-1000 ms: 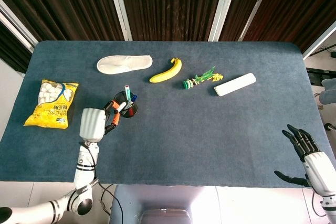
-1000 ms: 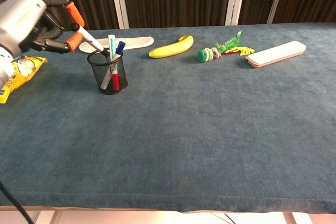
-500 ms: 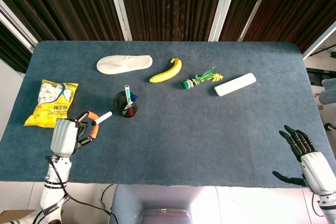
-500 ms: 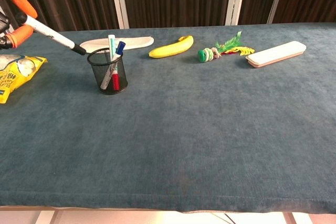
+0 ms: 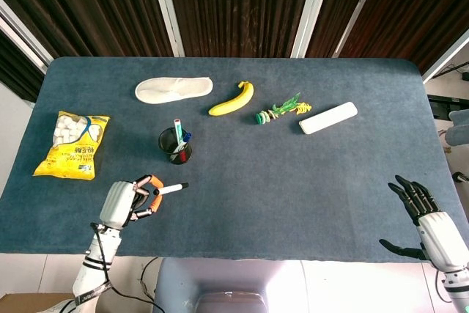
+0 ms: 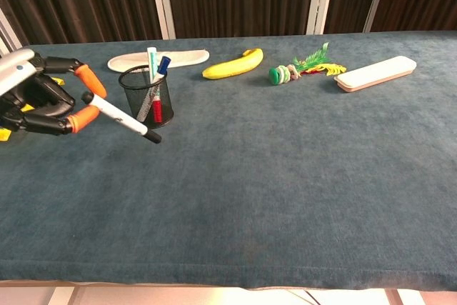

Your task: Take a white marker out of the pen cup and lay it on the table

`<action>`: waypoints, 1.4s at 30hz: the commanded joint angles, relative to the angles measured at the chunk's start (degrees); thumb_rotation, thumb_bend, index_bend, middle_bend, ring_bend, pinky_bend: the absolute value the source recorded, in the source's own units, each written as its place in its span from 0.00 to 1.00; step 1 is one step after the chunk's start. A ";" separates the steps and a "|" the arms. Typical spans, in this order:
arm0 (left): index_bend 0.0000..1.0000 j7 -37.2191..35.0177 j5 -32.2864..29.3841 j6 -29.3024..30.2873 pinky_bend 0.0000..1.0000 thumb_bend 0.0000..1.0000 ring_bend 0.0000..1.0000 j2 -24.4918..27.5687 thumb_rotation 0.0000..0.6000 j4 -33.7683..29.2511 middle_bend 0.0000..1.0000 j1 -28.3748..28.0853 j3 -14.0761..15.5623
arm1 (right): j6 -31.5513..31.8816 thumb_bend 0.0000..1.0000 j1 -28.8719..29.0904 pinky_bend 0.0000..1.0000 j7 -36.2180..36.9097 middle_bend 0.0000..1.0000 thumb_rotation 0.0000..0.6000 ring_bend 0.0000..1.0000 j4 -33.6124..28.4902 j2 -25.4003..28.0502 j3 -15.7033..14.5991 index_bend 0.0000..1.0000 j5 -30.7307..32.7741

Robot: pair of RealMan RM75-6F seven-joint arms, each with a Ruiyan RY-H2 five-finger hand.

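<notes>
My left hand [image 5: 126, 202] [image 6: 44, 98] pinches a white marker [image 5: 170, 190] [image 6: 120, 118] with a black cap between its orange-tipped fingers, near the table's front left. The marker points right and slightly down, its tip well above the blue cloth. The black mesh pen cup [image 5: 176, 146] [image 6: 147, 97] stands behind it, holding a few other markers. My right hand [image 5: 425, 214] hangs open with fingers spread at the front right corner, seen only in the head view.
A yellow snack bag [image 5: 72, 145] lies at the left. At the back lie a white slipper [image 5: 174, 89], a banana [image 5: 233, 99], a green toy [image 5: 280, 111] and a white case [image 5: 327, 117].
My left hand drew the white marker out of the cup, swung left, then came toward the front edge and lower. The right hand barely moved.
</notes>
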 commanded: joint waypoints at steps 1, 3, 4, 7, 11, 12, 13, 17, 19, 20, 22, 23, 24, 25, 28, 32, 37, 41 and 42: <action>0.74 1.67 -1.89 -1.69 1.00 0.40 1.00 -3.83 1.00 3.39 1.00 -0.88 -0.75 | 0.01 0.23 -0.02 0.13 0.05 0.05 1.00 0.02 -0.06 0.04 -0.02 0.06 0.04; 0.74 2.40 -3.34 -2.73 1.00 0.40 1.00 -5.81 1.00 5.13 1.00 -1.32 -1.47 | -0.04 0.23 -0.01 0.13 0.12 0.05 1.00 0.02 -0.01 0.05 -0.03 0.06 0.08; 0.74 2.62 -4.16 -3.29 1.00 0.40 1.00 -6.75 1.00 6.00 1.00 -1.56 -1.92 | -0.08 0.23 0.01 0.13 0.14 0.05 1.00 0.02 -0.01 0.05 -0.05 0.06 0.06; 0.74 2.94 -5.06 -3.90 1.00 0.40 1.00 -7.77 1.00 7.04 1.00 -1.83 -2.42 | -0.18 0.23 0.05 0.13 0.20 0.05 1.00 0.01 0.00 0.06 -0.04 0.06 0.12; 0.74 4.25 -8.38 -6.01 1.00 0.40 1.00 -11.41 1.00 11.58 1.00 -3.00 -4.51 | -0.34 0.23 0.16 0.13 0.40 0.05 1.00 0.02 -0.09 0.19 -0.03 0.06 0.21; 0.74 4.56 -9.02 -6.37 1.00 0.40 1.00 -12.19 1.00 12.72 1.00 -3.25 -4.96 | -0.39 0.23 0.19 0.13 0.47 0.05 1.00 0.02 -0.08 0.21 -0.03 0.06 0.23; 0.74 4.97 -9.71 -6.82 1.00 0.40 1.00 -13.05 1.00 14.12 1.00 -3.55 -5.41 | -0.47 0.23 0.24 0.13 0.58 0.05 1.00 0.02 -0.07 0.24 -0.04 0.06 0.23; 0.74 8.55 -10.36 -7.56 1.00 0.40 1.00 -14.92 1.00 20.04 1.00 -4.37 -5.42 | -0.40 0.23 0.27 0.13 0.87 0.05 1.00 0.02 -0.02 0.34 0.03 0.06 0.30; 0.72 9.93 -9.91 -7.65 1.00 0.39 1.00 -15.02 1.00 21.79 1.00 -4.45 -4.82 | -0.39 0.23 0.27 0.13 0.85 0.05 1.00 0.02 -0.03 0.35 0.00 0.06 0.25; 0.71 11.45 -9.39 -7.51 1.00 0.39 1.00 -15.06 1.00 23.33 1.00 -4.51 -4.24 | -0.42 0.23 0.28 0.13 0.83 0.05 1.00 0.01 -0.04 0.34 -0.02 0.06 0.21; 0.66 14.43 -8.57 -7.17 1.00 0.39 1.00 -15.22 1.00 25.80 1.00 -4.56 -3.24 | -0.42 0.23 0.29 0.13 0.79 0.05 1.00 0.01 -0.04 0.33 -0.04 0.06 0.19; 0.64 16.00 -8.30 -7.02 1.00 0.39 1.00 -15.29 1.00 26.92 1.00 -4.54 -2.79 | -0.45 0.23 0.29 0.13 0.75 0.05 1.00 0.01 -0.04 0.33 -0.05 0.06 0.19; 0.59 17.26 -8.18 -6.91 1.00 0.39 1.00 -15.41 1.00 27.74 0.99 -4.50 -2.52 | -0.49 0.23 0.31 0.13 0.74 0.05 1.00 0.01 -0.04 0.31 -0.05 0.06 0.20; 0.54 19.21 -8.10 -6.82 1.00 0.39 1.00 -15.46 1.00 28.80 0.98 -4.41 -2.13 | -0.54 0.23 0.33 0.13 0.72 0.05 1.00 0.01 -0.03 0.30 -0.07 0.06 0.20; 0.44 22.95 -7.95 -6.59 0.99 0.39 0.98 -15.29 1.00 30.61 0.88 -4.17 -1.52 | -0.68 0.23 0.40 0.13 0.62 0.05 1.00 0.02 -0.05 0.28 -0.08 0.06 0.20; 0.38 26.78 -7.76 -6.42 0.91 0.39 0.87 -14.64 1.00 31.67 0.75 -3.72 -0.80 | -0.77 0.23 0.45 0.13 0.60 0.05 1.00 0.01 -0.04 0.26 -0.08 0.06 0.24; 0.35 29.56 -6.85 -6.17 0.83 0.39 0.68 -13.51 1.00 31.93 0.61 -3.22 0.16 | -0.91 0.23 0.53 0.13 0.45 0.05 1.00 0.01 -0.10 0.21 -0.10 0.06 0.21; 0.30 32.68 -6.79 -6.07 0.65 0.39 0.52 -12.34 1.00 30.66 0.48 -2.94 0.35 | -0.83 0.23 0.49 0.13 0.39 0.05 1.00 0.02 -0.06 0.18 -0.11 0.06 0.23; 0.29 34.02 -6.83 -6.02 0.59 0.39 0.47 -12.00 1.00 30.35 0.43 -2.92 0.39 | -0.74 0.23 0.47 0.13 0.38 0.05 1.00 0.02 -0.12 0.20 -0.09 0.06 0.20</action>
